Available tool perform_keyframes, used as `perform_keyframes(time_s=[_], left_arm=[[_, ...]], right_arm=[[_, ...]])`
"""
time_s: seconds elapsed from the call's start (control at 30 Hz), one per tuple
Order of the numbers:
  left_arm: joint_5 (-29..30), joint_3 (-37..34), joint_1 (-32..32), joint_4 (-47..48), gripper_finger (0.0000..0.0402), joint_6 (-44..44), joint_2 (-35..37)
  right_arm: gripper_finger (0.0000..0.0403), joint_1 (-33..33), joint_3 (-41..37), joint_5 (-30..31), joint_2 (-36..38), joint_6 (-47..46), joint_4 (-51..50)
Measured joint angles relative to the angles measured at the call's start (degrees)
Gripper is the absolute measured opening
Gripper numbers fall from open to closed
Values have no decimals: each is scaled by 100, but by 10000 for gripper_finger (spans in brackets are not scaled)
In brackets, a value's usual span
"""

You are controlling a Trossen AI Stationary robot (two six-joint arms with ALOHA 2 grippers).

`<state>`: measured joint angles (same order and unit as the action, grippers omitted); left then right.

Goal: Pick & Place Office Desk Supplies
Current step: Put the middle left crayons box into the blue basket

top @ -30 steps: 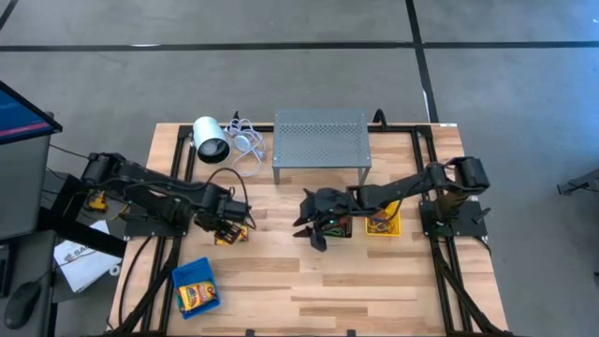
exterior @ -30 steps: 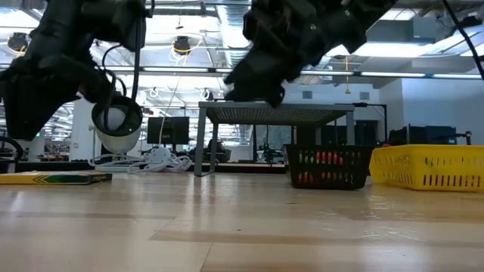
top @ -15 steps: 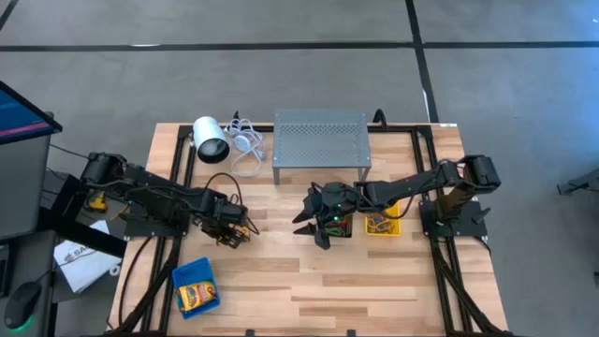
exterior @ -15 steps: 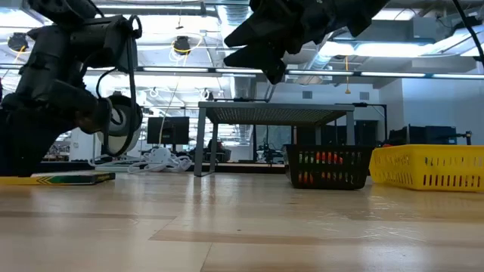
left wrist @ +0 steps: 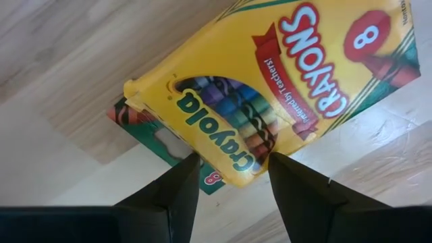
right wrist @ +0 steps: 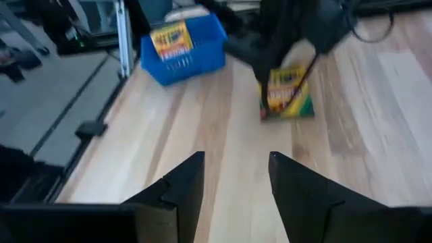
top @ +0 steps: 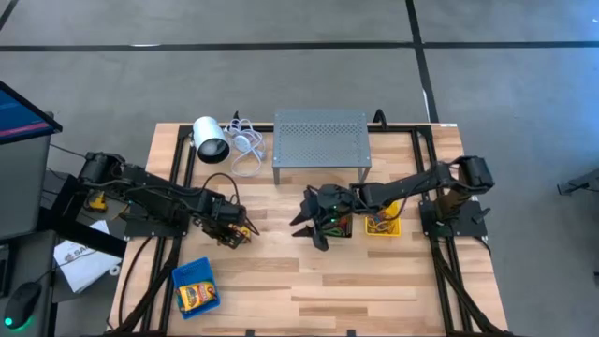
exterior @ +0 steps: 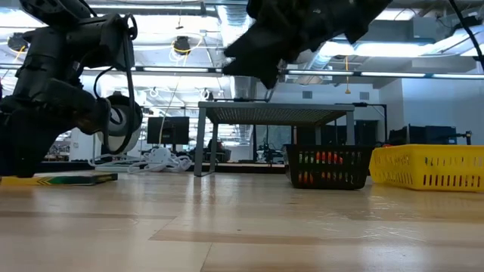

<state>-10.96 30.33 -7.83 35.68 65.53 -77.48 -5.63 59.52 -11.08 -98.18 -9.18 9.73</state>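
We look down on a wooden table (top: 309,281) where the grey perforated stand (top: 321,140) occupies the far middle and a white cylinder (top: 211,140) with its cable lies to the stand's left. The left arm stretches in from the table's left edge, and its left gripper (top: 236,231) hangs low over a yellow crayon box (left wrist: 283,88) lying flat on the wood left of centre. From the wrist we see the two dark fingers (left wrist: 169,196) standing apart on either side of one short end of the box, gripping nothing that we can make out; the box's long axis runs away from the gripper, its lettering reading along that length. The right arm reaches in from the right edge, its right gripper (top: 314,229) raised above the boards near the centre, fingers parted and empty. Just to its right sit the black bin (exterior: 329,166), showing red items through its mesh, and next to it the yellow bin (top: 382,225). At the near left corner the blue bin (top: 195,287) holds a second crayon box (top: 197,296), its long axis angled across the bin.
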Motion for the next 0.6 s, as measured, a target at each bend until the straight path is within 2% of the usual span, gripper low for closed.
perform_keyframes(time_s=[0.2, 0.4, 0.6], left_arm=[[75, -14, 88, -328, 172, -83, 36], [225, -23, 89, -736, 172, -108, 158], [545, -7, 107, -1799, 172, -332, 109]], right_arm=[[161, -9, 189, -117, -623, 27, 32], [161, -79, 874, -161, -1438, 148, -35], [162, -64, 1410, -143, -1756, 399, -422]])
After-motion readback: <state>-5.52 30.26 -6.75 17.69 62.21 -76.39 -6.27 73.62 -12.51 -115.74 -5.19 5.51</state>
